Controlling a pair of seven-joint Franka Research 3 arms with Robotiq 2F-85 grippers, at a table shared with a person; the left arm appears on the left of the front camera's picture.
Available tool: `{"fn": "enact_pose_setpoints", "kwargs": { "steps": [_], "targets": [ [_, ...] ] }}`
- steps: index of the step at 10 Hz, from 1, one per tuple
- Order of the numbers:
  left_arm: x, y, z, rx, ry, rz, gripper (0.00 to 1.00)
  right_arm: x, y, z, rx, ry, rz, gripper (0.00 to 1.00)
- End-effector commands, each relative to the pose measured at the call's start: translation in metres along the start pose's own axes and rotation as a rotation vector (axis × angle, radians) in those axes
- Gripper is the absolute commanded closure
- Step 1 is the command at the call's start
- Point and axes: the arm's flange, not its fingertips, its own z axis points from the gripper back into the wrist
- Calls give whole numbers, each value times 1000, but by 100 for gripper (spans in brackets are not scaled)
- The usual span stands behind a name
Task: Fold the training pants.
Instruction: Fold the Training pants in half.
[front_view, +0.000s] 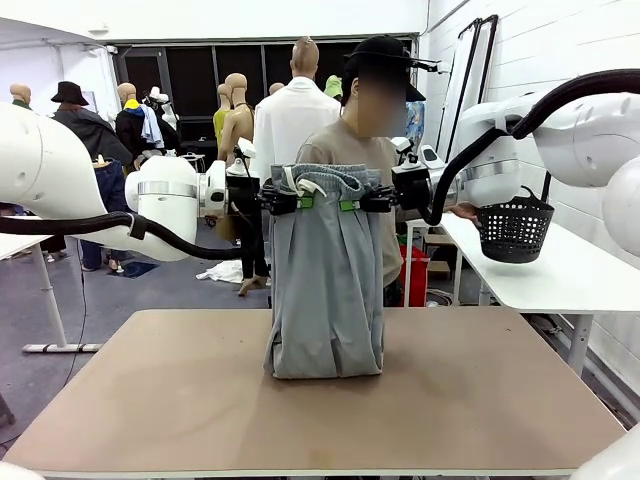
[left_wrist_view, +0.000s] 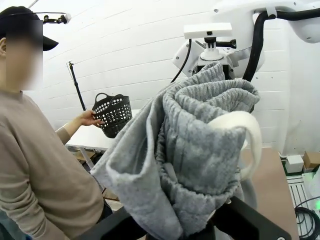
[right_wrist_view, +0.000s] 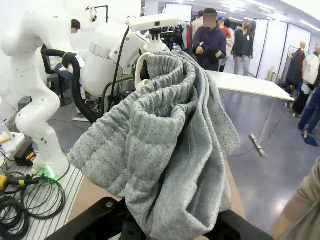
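Front view: brown worktop (front_view: 480, 400), wide and flat. Training pants (front_view: 326, 280) hang upright over its middle, hems bunched on the board a little toward the far edge, waistband lifted level between my two grippers. Person (front_view: 345, 150) stands just behind the pants at the far edge; one hand (front_view: 463, 211) holds a black perforated basket (front_view: 515, 228) above the white side table (front_view: 540, 270) past the worktop's right edge.

My left gripper (front_view: 298, 201) is clamped on the waistband's left end; my right gripper (front_view: 352, 204) is clamped on its right end. Both jaws narrow, fabric pinched between the green pads.

Left wrist view: gathered elastic waistband (left_wrist_view: 200, 150) fills the space above my fingers, white drawstring (left_wrist_view: 247, 132) looping out on one side.

Right wrist view: same grey jersey folds draped over my fingers.
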Motion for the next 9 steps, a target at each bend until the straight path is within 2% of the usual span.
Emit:
{"fn": "enact_pose_setpoints", "kwargs": {
  "steps": [1,5,7,9],
  "targets": [
    [3,-6,3,-8,-15,-10,100,1,7,2,7,-8,4,100],
    [1,-2,-1,-3,-1,-1,100,0,1,1,-1,0,0,100],
    [2,33,-12,48,24,-2,100,6,-25,-4,-1,8,42,100],
    [13,49,-20,52,32,-17,100,15,-52,-3,-5,29,58,100]
  ]
}}
